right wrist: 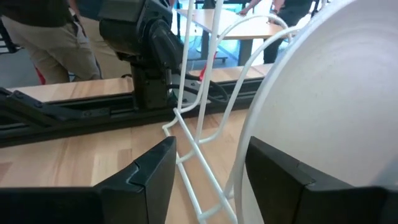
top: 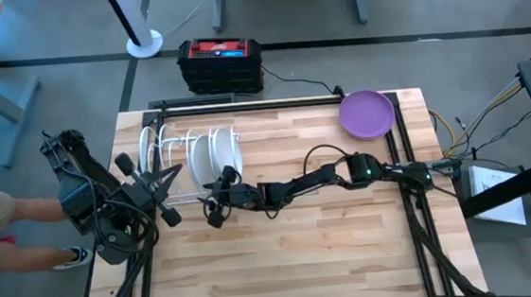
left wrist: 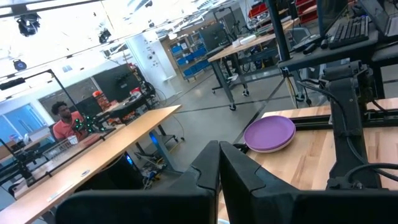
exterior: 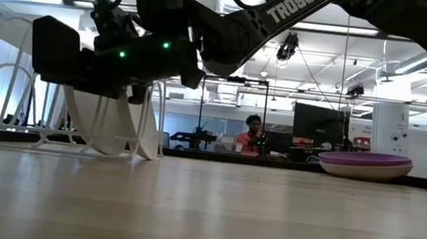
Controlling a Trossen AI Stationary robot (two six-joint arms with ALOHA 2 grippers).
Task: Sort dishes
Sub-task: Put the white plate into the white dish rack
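Where rack (top: 177, 165) stands, white plate (right wrist: 336, 112).

Only one legible marking: "TROSSEN" in white capitals, running slantwise along the dark arm link (exterior: 297, 5) at upper centre of the low view. Nothing readable on the black and red box (top: 220, 64) at upper centre of the high view, nor in either wrist view.
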